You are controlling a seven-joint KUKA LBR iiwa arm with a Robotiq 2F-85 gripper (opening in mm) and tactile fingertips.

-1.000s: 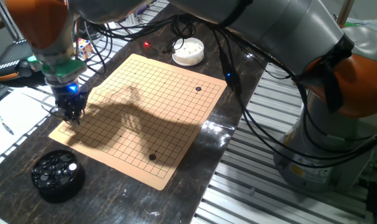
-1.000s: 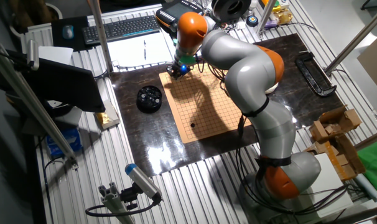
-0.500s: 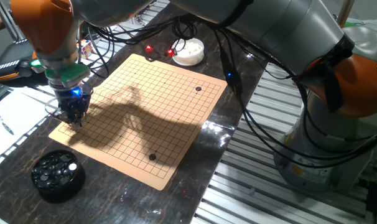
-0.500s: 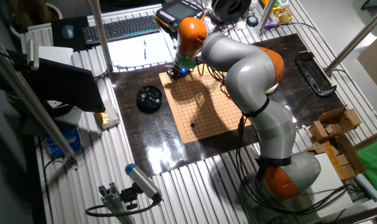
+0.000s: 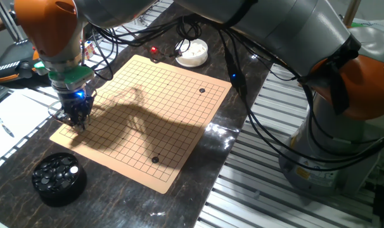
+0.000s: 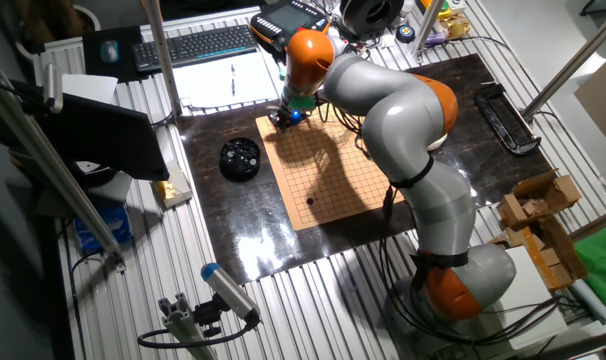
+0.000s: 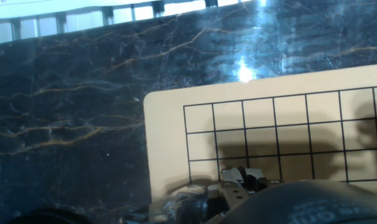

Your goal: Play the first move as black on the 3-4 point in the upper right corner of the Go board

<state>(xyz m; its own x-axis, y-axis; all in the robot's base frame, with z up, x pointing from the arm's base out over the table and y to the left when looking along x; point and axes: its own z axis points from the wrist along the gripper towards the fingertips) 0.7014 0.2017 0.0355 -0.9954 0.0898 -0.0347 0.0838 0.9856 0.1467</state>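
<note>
From my remote station, one fixed view shows the gripper (image 5: 75,120) lowered over the Go board (image 5: 147,117) near the corner closest to the paper sheet (image 5: 8,120), its fingertips at or just above the grid. The fingers are closed, but I cannot tell whether they are pinching a stone: they are too small and dark in both fixed views, and the hand view shows only part of the mechanism at the bottom edge.

Two black stones lie on the board: one black stone (image 5: 202,90) near the corner beside the white bowl (image 5: 192,52), and a second black stone (image 5: 155,160) near the edge facing the robot base. Both are well apart from the gripper.

A round black bowl of stones (image 5: 57,177) stands on the dark marble table (image 5: 198,158) just off the board corner below the gripper; it holds dark stones and one pale one.

In the other fixed view, the arm (image 6: 383,90) arches across the board (image 6: 328,165) to its far corner, with the black bowl (image 6: 239,158) to the left.

The hand view shows a board corner (image 7: 170,118), grid lines and marble surface (image 7: 64,112).
</note>
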